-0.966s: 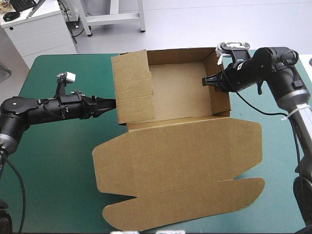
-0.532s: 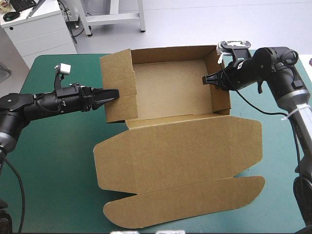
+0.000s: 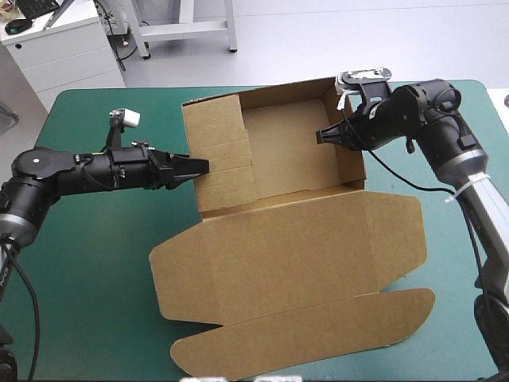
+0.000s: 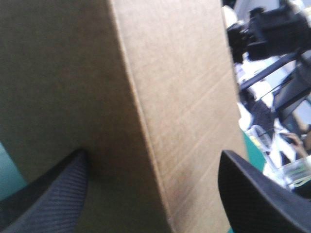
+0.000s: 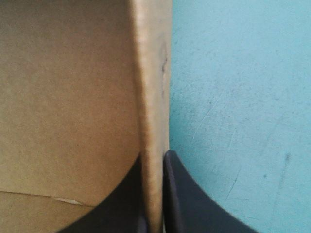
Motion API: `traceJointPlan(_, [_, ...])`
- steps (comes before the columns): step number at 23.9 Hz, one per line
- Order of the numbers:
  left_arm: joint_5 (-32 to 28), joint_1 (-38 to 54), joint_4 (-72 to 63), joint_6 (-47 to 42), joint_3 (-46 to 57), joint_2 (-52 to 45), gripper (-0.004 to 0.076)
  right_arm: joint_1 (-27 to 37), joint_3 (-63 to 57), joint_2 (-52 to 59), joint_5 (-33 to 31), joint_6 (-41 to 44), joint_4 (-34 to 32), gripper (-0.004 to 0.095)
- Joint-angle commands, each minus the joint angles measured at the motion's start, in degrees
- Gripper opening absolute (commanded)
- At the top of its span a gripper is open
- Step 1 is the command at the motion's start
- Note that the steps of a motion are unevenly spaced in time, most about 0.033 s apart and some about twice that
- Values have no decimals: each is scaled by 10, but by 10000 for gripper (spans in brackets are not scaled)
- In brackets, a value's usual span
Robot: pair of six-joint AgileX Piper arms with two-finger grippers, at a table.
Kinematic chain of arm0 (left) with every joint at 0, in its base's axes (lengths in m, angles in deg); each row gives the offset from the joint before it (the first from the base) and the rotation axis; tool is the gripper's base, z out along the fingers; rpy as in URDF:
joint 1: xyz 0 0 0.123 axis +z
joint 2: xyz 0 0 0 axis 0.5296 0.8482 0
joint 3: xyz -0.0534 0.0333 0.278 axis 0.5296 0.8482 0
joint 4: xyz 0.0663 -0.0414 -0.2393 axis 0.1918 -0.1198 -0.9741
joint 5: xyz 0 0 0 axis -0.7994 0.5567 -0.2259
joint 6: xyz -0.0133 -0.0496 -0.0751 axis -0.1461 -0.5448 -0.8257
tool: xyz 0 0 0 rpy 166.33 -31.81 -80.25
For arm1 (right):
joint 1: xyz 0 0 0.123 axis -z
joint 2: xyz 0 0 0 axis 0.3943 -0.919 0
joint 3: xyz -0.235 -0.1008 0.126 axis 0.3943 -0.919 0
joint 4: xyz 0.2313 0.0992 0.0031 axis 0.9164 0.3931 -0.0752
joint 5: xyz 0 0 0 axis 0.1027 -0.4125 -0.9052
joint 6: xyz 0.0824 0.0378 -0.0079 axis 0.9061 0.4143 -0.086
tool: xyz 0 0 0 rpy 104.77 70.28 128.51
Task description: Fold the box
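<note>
The brown box (image 3: 290,147) stands as an open tray at the table's far middle, its lid (image 3: 294,255) lying flat toward the front. My left gripper (image 3: 199,166) is at the outer side of the folded left wall (image 3: 223,151). In the left wrist view its fingers (image 4: 48,194) stand apart with the wall's creased board (image 4: 170,97) filling the space between them. My right gripper (image 3: 321,135) grips the top of the right wall (image 3: 348,143). In the right wrist view it (image 5: 154,158) is pinched on that wall's edge (image 5: 150,73).
The lid's rounded tuck flap (image 3: 302,338) reaches close to the table's front edge. The teal-green cover (image 3: 87,263) shows bare to the left of the box and in a strip on the right (image 3: 453,263). Beside the right wall lies cover (image 5: 233,97).
The left wall swung outward, then the left gripper pushed it back toward the box's inside. The right gripper shifted slightly left, turning the tray a little.
</note>
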Motion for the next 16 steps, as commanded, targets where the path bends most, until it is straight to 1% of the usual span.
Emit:
traceJointPlan(1, [-72,-50,89,-77,-48,-28,527,-21,17,35,52,21,3,0])
traceJointPlan(2, [-119,-73,160,-156,-71,-34,527,-28,18,37,59,28,-9,0])
traceJointPlan(3, [-133,-80,187,-198,-79,-37,527,-29,18,40,62,31,-13,0])
traceJointPlan(4, [-151,-92,246,-275,-95,-37,527,-29,18,42,63,33,-15,0])
traceJointPlan(6, [-180,-111,294,-339,-98,-37,527,-29,18,45,63,38,-17,0])
traceJointPlan(7, [-192,-119,309,-363,-98,-37,527,-29,18,48,63,42,-18,0])
traceJointPlan(8, [-216,-133,331,-398,-98,-37,527,-29,18,48,63,46,-18,0])
traceJointPlan(9, [-227,-142,344,-410,-98,-37,527,-29,18,48,63,49,-18,0])
traceJointPlan(13, [-254,-178,426,-474,-98,-37,527,-33,18,48,63,53,-21,0])
traceJointPlan(14, [-258,-186,449,-491,-98,-37,527,-39,18,48,63,59,-29,0])
traceJointPlan(16, [-269,-204,508,-534,-99,-37,527,-55,18,48,63,83,-67,0])
